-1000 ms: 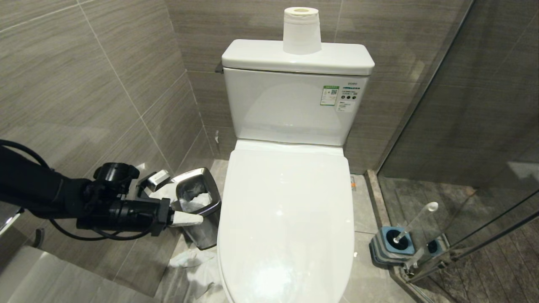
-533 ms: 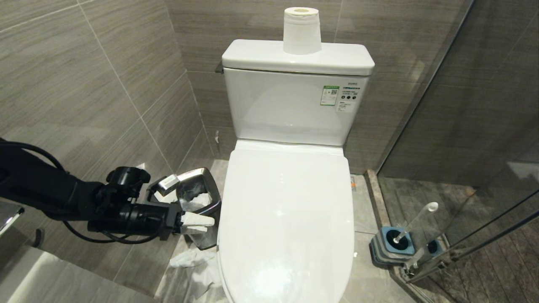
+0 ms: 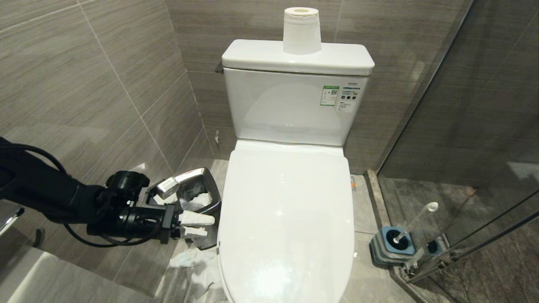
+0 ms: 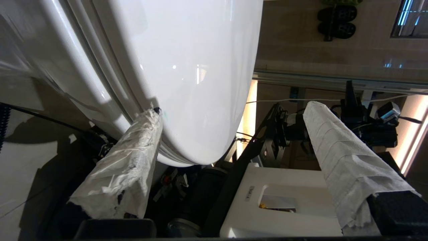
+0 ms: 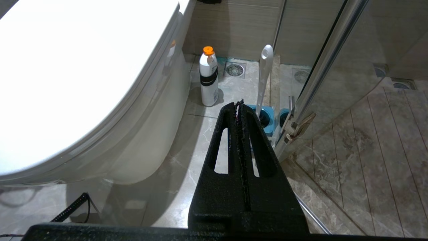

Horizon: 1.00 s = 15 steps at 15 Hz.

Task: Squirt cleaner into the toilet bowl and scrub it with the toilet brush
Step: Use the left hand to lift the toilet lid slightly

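White toilet bowl (image 3: 286,219) at centre, lid shut, paper roll (image 3: 301,31) upright on the tank above it. Left gripper (image 3: 202,225) level at the bowl's left edge, paper-wrapped fingers (image 4: 133,157) spread apart, one fingertip touching the rim just under the lid, nothing held. Small steel waste bin (image 3: 198,198) close behind that gripper, crumpled tissue (image 3: 189,256) on the floor beneath. Toilet brush (image 3: 414,221) standing in its blue-topped holder (image 3: 393,244) on the floor to the bowl's right, beside the glass shower door (image 3: 476,126). White bottle with orange cap (image 5: 208,77) upright near the bowl's base. Right gripper (image 5: 241,103) low beside the bowl, pressed closed, empty.
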Tool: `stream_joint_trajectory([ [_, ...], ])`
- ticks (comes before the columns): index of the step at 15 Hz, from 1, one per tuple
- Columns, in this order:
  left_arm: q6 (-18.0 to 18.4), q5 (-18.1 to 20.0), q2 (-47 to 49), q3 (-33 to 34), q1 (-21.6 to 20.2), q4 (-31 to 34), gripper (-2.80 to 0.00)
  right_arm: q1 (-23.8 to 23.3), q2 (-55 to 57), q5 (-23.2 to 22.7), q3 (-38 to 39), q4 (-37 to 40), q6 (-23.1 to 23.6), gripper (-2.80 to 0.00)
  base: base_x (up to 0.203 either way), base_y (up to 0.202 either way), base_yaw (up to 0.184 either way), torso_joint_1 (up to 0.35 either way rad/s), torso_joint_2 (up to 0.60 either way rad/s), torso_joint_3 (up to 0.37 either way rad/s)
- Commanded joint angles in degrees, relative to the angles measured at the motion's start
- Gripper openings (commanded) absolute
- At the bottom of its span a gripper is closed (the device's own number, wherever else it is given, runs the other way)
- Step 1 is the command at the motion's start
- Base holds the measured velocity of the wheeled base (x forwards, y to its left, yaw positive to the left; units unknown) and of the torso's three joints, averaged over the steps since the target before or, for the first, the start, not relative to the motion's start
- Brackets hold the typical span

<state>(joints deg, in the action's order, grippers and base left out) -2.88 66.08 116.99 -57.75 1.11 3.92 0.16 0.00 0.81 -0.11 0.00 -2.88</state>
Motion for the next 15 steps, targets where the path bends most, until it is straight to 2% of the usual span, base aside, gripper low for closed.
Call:
stream_joint_trajectory([
  [1, -0.02, 1.15, 2.76, 0.34, -1.43, -3.53, 0.00, 0.02, 0.00, -0.02, 0.02, 0.00, -0.03, -2.80, 0.000, 0.000, 0.000, 0.000, 0.00, 0.000],
  [3, 0.09, 3.05, 4.01, 1.45, -2.87, -6.00, 0.00, 0.02, 0.00, -0.02, -0.05, 0.00, -0.03, -2.80, 0.000, 0.000, 0.000, 0.000, 0.00, 0.000],
  [7, 0.13, 3.16, 4.72, 6.39, -3.63, -11.98, 0.00, 0.02, 0.00, -0.02, 0.02, 0.00, -0.03, -2.80, 0.000, 0.000, 0.000, 0.000, 0.00, 0.000],
  [15, 0.03, 1.26, 0.52, 12.37, -1.66, -12.93, 0.00, 0.02, 0.00, -0.02, -0.04, 0.00, -0.03, -2.80, 0.000, 0.000, 0.000, 0.000, 0.00, 0.000],
])
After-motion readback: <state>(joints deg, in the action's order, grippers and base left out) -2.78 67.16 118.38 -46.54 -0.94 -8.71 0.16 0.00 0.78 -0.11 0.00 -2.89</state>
